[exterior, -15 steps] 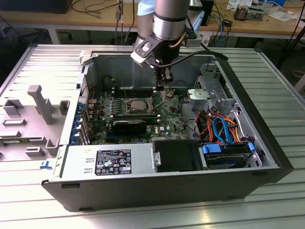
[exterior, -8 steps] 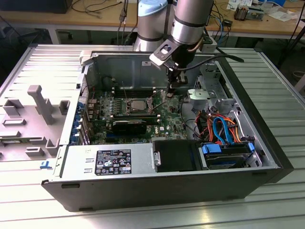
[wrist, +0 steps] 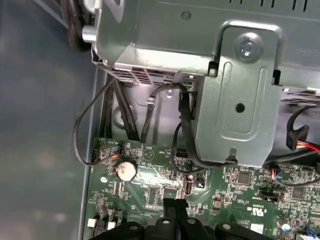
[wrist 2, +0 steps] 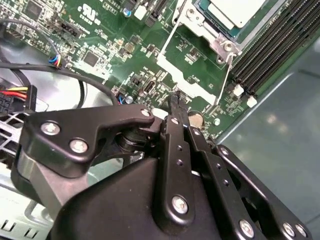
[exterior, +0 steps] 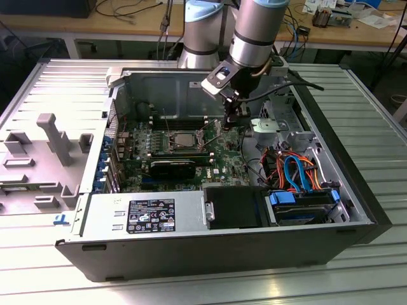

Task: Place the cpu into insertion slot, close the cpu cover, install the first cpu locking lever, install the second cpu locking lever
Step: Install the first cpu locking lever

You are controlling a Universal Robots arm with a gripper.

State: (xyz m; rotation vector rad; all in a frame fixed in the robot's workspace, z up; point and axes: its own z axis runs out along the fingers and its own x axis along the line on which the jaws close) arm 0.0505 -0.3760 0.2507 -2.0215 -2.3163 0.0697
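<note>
While the arm hung inside the case (exterior: 191, 254), gripper (exterior: 233, 121): sat low over the green board (exterior: 219, 162), just to the exterior view's right of the socket.
Fingers (wrist 2: 172, 135): pressed together in both wrist views, nothing between them, tips close above the board.
Cpu (exterior: 184, 140): lay flat in the insertion slot (exterior: 166, 142) near the board's middle, silver top up, apart from the gripper.
Cover (wrist 2: 200, 25): the metal frame stood clear of the chip's edges in the second wrist view; I judged it open.
Lever (wrist 2: 226, 75): a thin wire rod ran from the socket corner toward the fingertips; couldn't tell whether it was hooked.
Done: chip placed, cover not yet closed.
Left: by my read closing the cover, then both levers, as neither showed clearly latched.
</note>
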